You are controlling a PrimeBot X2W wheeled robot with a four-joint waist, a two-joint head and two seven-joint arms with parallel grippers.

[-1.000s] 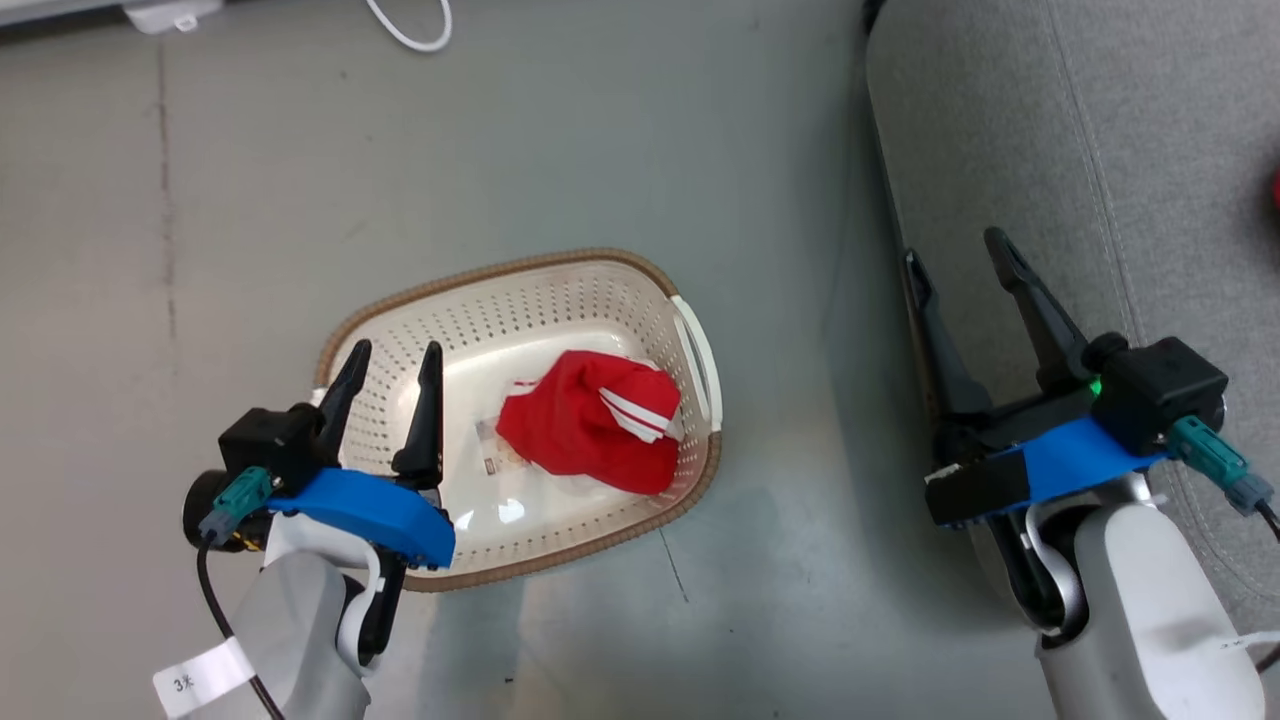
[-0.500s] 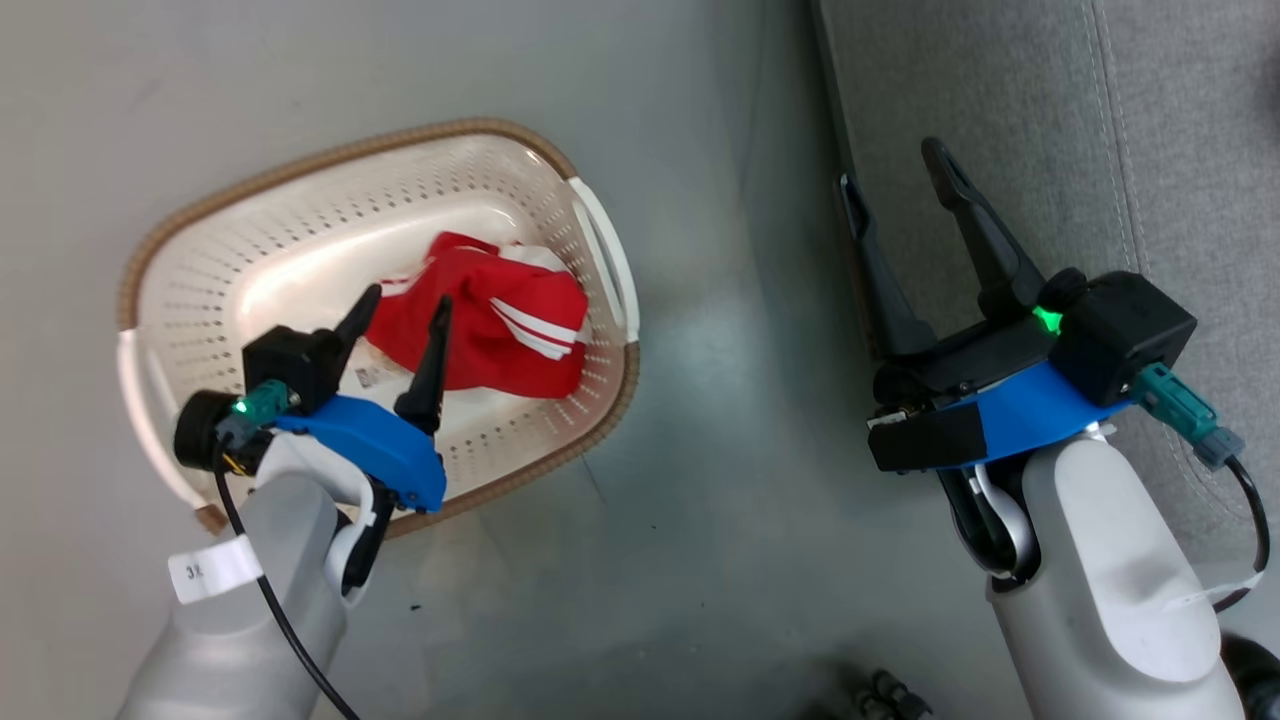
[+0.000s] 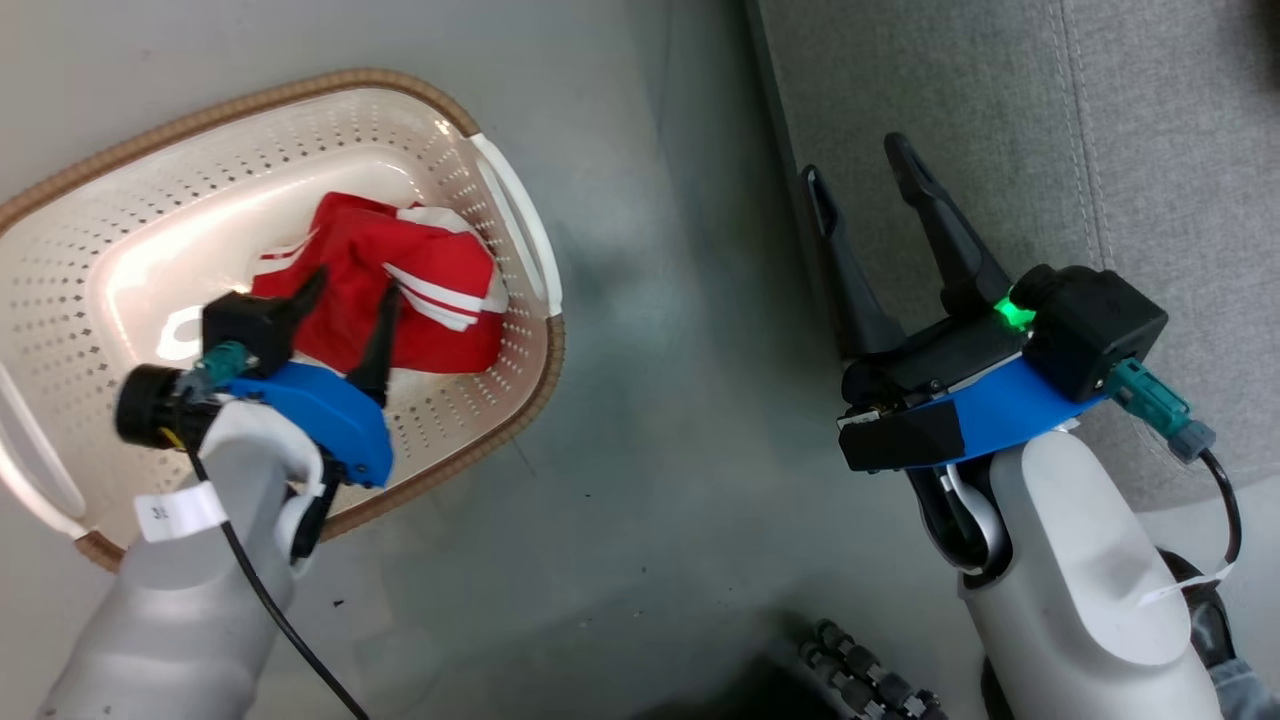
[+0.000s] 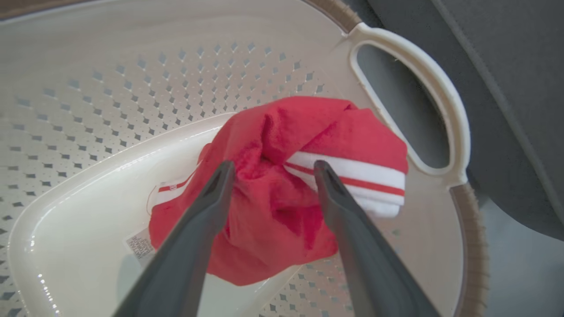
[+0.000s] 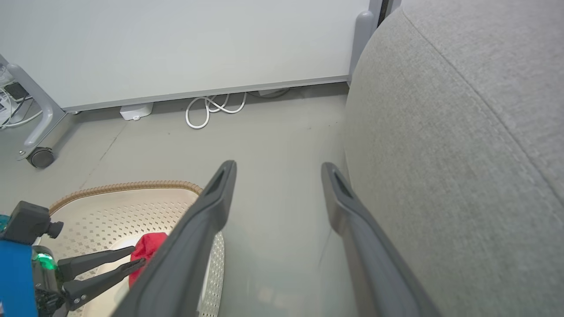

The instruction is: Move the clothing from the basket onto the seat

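Observation:
The clothing (image 3: pixel 430 300) is a bunched red garment with white stripes, lying in the cream basket (image 3: pixel 520 400) near its right handle. My left gripper (image 3: pixel 353 290) is open and reaches down inside the basket. In the left wrist view the clothing (image 4: pixel 282 132) bulges up between the fingers of the left gripper (image 4: pixel 273 167), inside the basket (image 4: pixel 132 88). My right gripper (image 3: pixel 853 160) hangs open and empty over the floor, at the edge of the grey seat (image 3: pixel 1000 100). The right wrist view shows the right gripper (image 5: pixel 277 166) beside the seat (image 5: pixel 462 154), with the basket (image 5: pixel 123 187) and clothing (image 5: pixel 147 248) at the lower left.
A strip of grey floor (image 3: pixel 650 400) separates the basket from the seat. Along the far wall lie a coiled white cable (image 5: pixel 211 110) and a small white box (image 5: pixel 136 111). A caster wheel (image 5: pixel 40 157) on a grey leg stands at the left.
The head camera has shifted, so the whole scene slid left and up. My left gripper went from the basket's near rim down onto the clothing. Both grippers stayed open.

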